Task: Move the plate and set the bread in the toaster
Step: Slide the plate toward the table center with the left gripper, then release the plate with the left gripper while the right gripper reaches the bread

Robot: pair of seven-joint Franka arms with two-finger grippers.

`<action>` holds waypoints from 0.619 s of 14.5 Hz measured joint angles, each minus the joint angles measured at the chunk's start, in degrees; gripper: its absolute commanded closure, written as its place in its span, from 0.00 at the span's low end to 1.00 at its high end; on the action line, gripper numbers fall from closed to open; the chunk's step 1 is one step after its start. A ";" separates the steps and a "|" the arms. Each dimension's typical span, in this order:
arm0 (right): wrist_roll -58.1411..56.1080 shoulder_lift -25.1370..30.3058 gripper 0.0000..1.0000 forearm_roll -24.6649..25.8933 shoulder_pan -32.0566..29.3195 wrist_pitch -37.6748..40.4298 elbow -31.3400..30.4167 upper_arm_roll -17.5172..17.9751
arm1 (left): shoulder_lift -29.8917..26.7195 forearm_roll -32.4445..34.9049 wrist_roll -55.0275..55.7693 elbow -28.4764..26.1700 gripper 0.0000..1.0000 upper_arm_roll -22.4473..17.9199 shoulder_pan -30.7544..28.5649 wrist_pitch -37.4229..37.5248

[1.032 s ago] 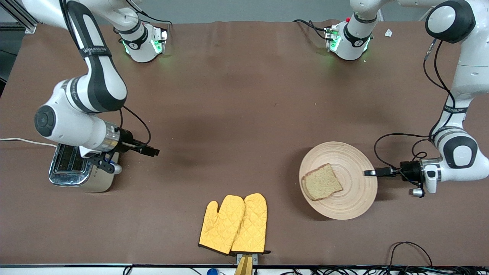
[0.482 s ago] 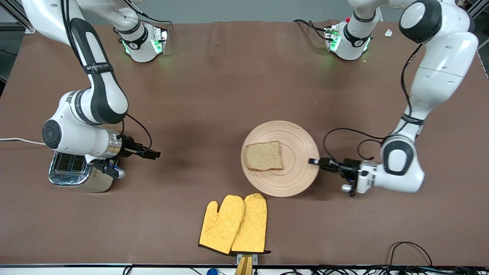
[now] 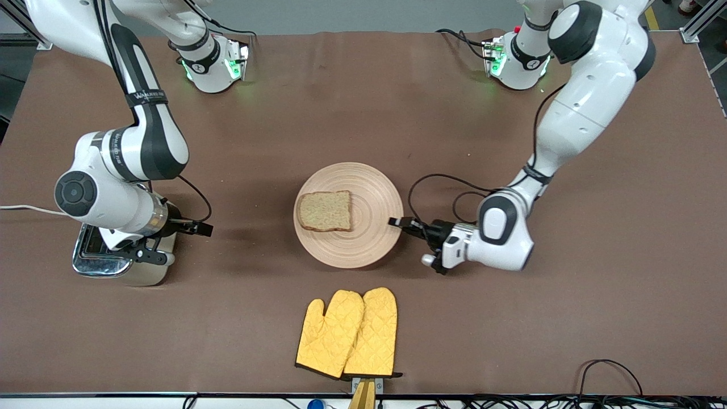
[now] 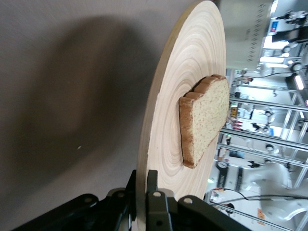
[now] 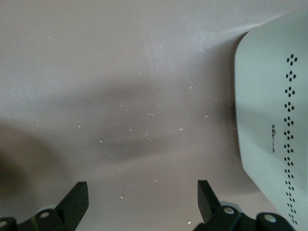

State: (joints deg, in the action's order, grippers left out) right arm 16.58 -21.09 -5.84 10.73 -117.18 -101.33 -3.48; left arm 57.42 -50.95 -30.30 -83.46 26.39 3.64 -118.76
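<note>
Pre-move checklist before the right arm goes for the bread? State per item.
1. Left gripper shut on the plate rim: ok, clamped in the left wrist view.
2. Bread lying on the plate, not slid off: ok, it sits flat toward the right arm's end of the plate.
3. Plate set down and released: cannot tell if it rests on the table; not released.
4. Right gripper open and empty: ok, fingers apart over bare table beside the toaster.
5. Toaster slots free: cannot tell, the right arm covers most of the top.
6. Yellow oven mitts out of the way: ok, nearer the front camera than the plate, apart from it.
</note>
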 measured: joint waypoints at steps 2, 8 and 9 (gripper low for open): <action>0.00 -0.01 0.00 -1.32 0.00 -0.19 -0.08 0.03 | 0.99 -0.01 -0.02 -0.49 1.00 -0.04 2.07 -3.53; 3.56 -0.32 0.00 -5.94 4.27 -7.68 -4.95 0.93 | 1.91 -0.57 -2.67 -0.85 0.00 -0.04 2.44 -6.09; 5.14 -0.42 0.00 -6.02 5.83 -8.84 -6.13 0.99 | 1.91 -0.62 -2.65 -0.83 0.00 -0.04 2.36 -6.64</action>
State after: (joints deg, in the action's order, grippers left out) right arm 21.72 -21.51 -11.86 16.56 -126.02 -107.46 -2.48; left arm 59.33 -51.57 -32.96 -84.28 26.34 6.00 -125.40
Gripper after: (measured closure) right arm 0.000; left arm 0.749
